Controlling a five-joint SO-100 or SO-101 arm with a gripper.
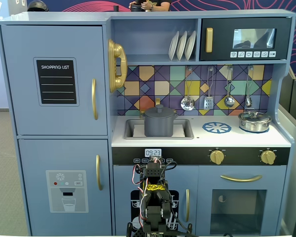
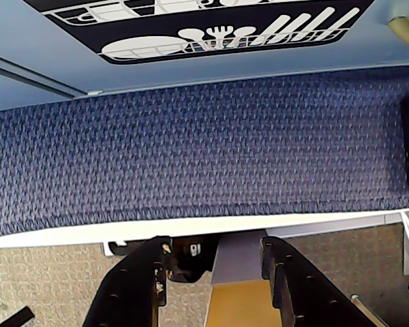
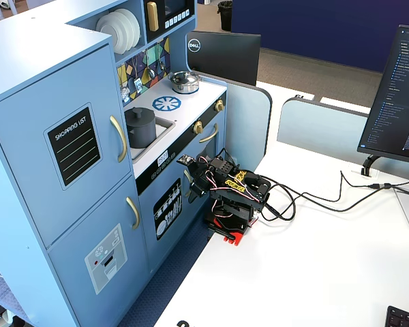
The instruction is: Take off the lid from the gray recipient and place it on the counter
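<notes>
Frontally, in a fixed view the lid (image 1: 159,109) caps the gray pot (image 1: 160,124) in the sink recess at the counter's (image 1: 202,138) left end. Wrist view: jaws parted, empty, over carpet. Side fixed view: the folded arm (image 3: 226,193) sits low; reaching up, it may clip the counter's front edge.
</notes>
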